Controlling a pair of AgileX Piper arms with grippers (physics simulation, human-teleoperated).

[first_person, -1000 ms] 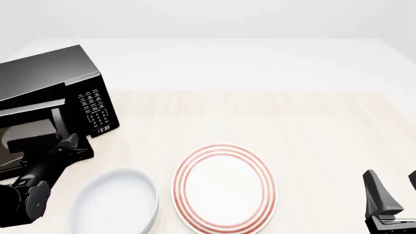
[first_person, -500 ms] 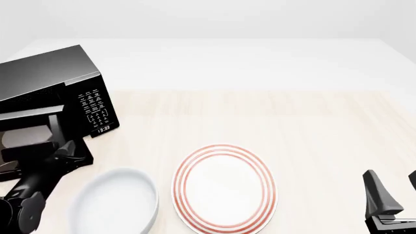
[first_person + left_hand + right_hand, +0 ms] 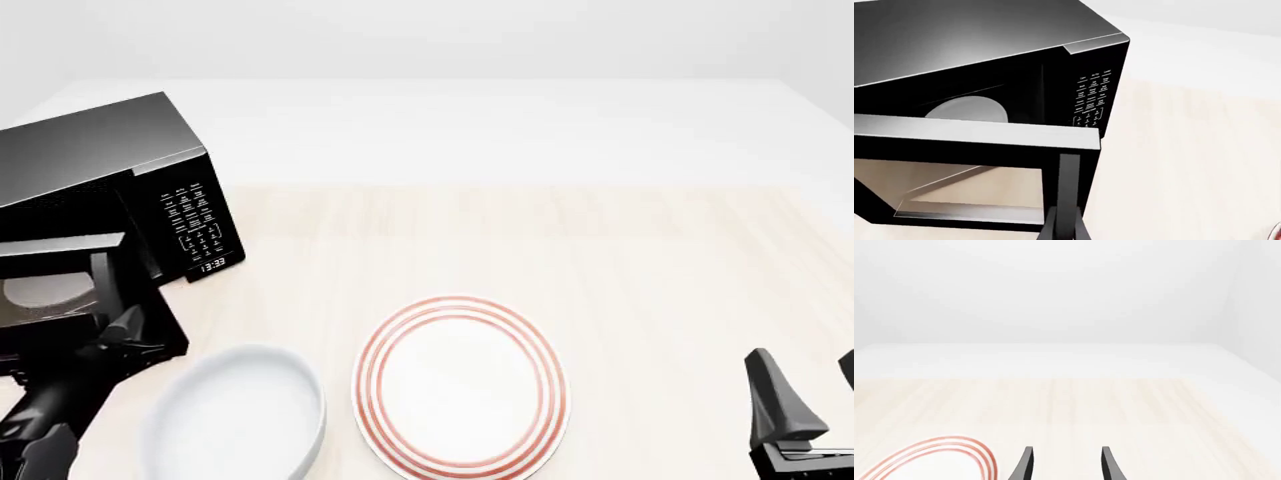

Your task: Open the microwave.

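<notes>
The left gripper [image 3: 118, 335] sits at the lower end of the door's vertical bar handle [image 3: 1067, 192], its dark fingers closed against the bar from either side; in the left wrist view the fingertips [image 3: 1054, 227] meet the handle at the frame's lower edge. The left arm [image 3: 54, 405] runs back toward the near left corner of the table.

The microwave [image 3: 100, 160] stands at the far left of the table [image 3: 534, 230], its keypad [image 3: 191, 220] and small display facing forward and right. Its door [image 3: 974, 135] is swung partly open toward the arm, the window showing pale table through the glass. Inside, the white turntable [image 3: 967, 108] is visible.

A white bowl [image 3: 234, 415] lies just right of the left arm; beside it a white plate with red rings [image 3: 461, 385].

The right gripper [image 3: 1064, 465] hovers over bare table at the near right, fingers apart, holding nothing. The plate's rim lies near it.
</notes>
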